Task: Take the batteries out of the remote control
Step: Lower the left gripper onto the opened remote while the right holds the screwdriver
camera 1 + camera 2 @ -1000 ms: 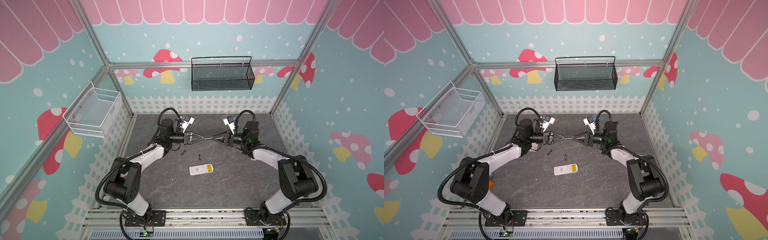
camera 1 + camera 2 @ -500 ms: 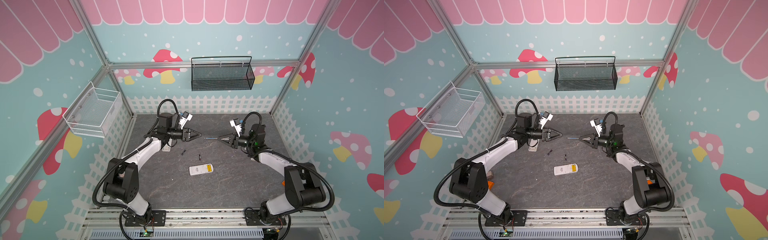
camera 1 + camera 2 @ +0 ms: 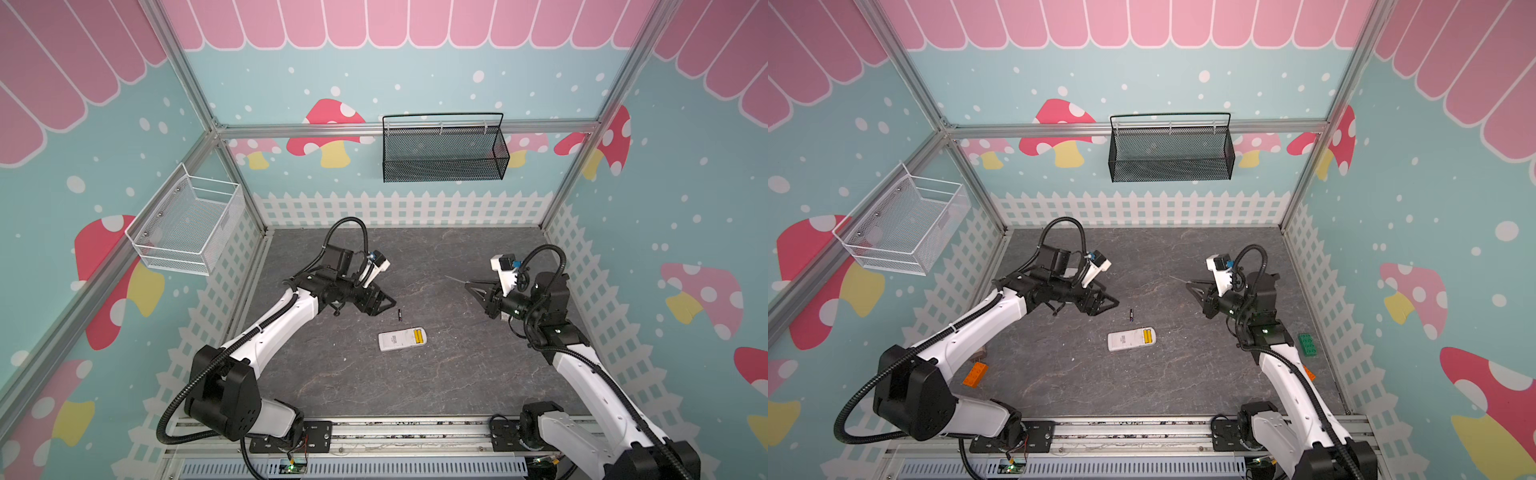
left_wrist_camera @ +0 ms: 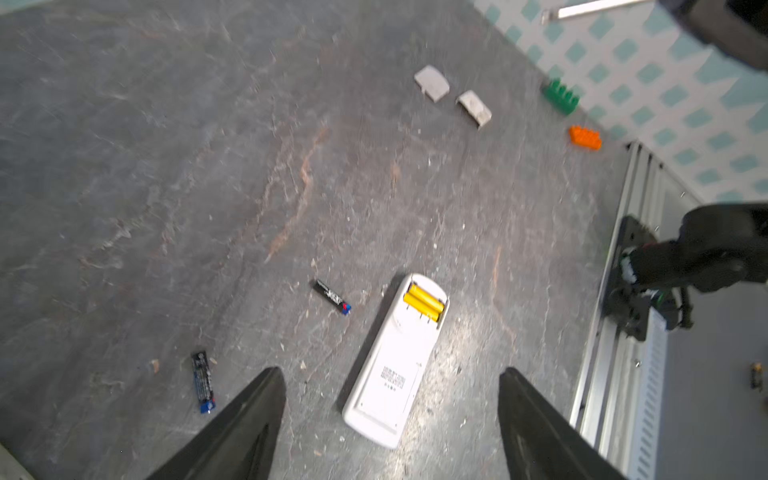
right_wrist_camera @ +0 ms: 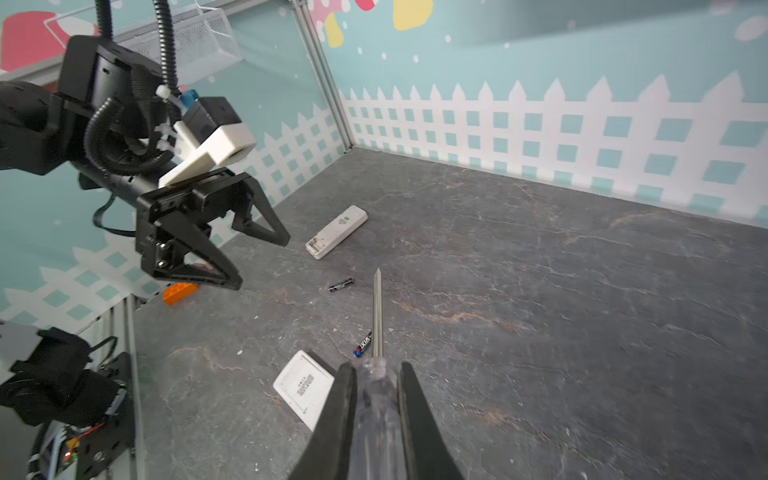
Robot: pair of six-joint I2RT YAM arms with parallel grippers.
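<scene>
Two yellow batteries point(image 4: 424, 302) sit in the open bay of the white remote point(image 4: 390, 374) near the middle of the table point(image 3: 415, 395), two black batteries point(image 4: 331, 296) lie loose beside it, the left gripper point(image 3: 384, 308) hangs open and empty, and the right gripper point(image 5: 377, 368) clamps the screwdriver point(image 5: 377, 316): roughly half done, I'd say.

The dark grey, stone-patterned tabletop point(image 3: 415, 395) carries a white remote point(image 3: 401, 339) lying back up near its middle, its battery bay uncovered, with a black battery point(image 3: 400, 314) just beside it and another black battery point(image 4: 203, 382) a little further off. Also flat on it are a second remote point(image 5: 336, 237), a grey cover point(image 4: 431, 83) beside a smaller grey cover point(image 4: 473, 108), a green brick point(image 3: 1308, 345) and an orange brick point(image 3: 975, 374) near the edges
</scene>
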